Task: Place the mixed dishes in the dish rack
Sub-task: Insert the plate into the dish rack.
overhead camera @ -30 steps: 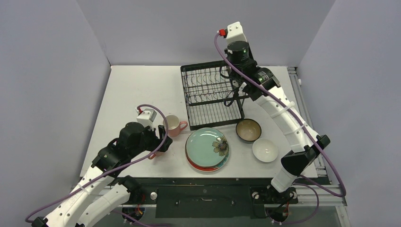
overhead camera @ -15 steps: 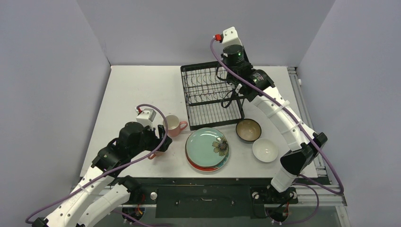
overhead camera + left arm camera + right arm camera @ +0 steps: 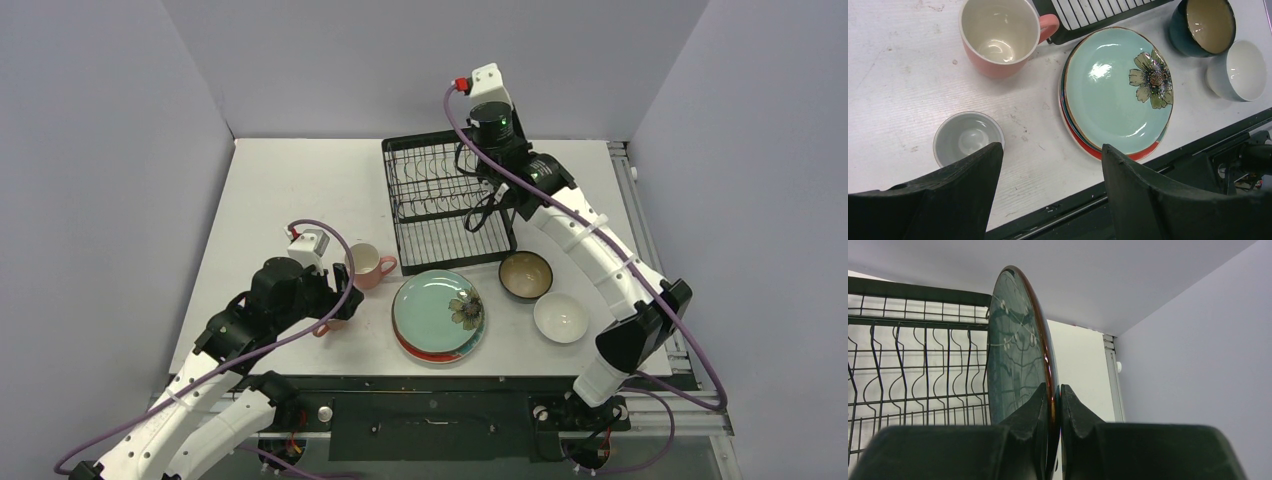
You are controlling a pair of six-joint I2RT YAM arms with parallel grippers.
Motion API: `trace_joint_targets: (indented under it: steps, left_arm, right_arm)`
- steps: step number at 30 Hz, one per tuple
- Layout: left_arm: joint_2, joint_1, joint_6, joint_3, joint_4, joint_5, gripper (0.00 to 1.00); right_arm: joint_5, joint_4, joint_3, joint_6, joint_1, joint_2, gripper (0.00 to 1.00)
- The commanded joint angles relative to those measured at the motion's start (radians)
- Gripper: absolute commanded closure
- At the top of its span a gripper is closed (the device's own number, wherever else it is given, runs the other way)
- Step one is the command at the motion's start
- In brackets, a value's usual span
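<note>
My right gripper [image 3: 1054, 387] is shut on the rim of a dark teal plate [image 3: 1018, 350] and holds it on edge above the right side of the black wire dish rack [image 3: 430, 200]. A stack of plates with a light green flower plate [image 3: 440, 315] on top lies in front of the rack. The pink mug [image 3: 368, 265] stands to the left of the stack. To the right of the stack sit the brown bowl [image 3: 526, 275] and the small white bowl [image 3: 560, 318]. My left gripper [image 3: 1050, 150] hangs open over the table, beside another pink mug [image 3: 968, 137].
The rack's upright slots [image 3: 913, 355] show behind the held plate. The table's black front rail [image 3: 1148, 200] runs just below the left fingers. Grey walls close in the table on three sides.
The right arm has shifted a little to the left over the rack with the plate still held. The left arm has not moved.
</note>
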Motion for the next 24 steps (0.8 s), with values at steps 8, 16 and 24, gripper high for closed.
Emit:
trace_joint_targets:
  steps: [8, 16, 24]
  left_arm:
    - [0.002, 0.014, 0.016, 0.001, 0.055, 0.015, 0.31]
    - [0.003, 0.015, 0.014, 0.0, 0.056, 0.018, 0.31]
    - [0.008, 0.023, 0.016, 0.0, 0.058, 0.024, 0.31]
  right_arm:
    - [0.023, 0.087, -0.068, 0.074, -0.003, -0.097, 1.0]
    - [0.027, 0.072, -0.101, 0.094, 0.0, -0.121, 1.0]
    - [0.045, 0.069, -0.124, 0.097, 0.017, -0.151, 0.73]
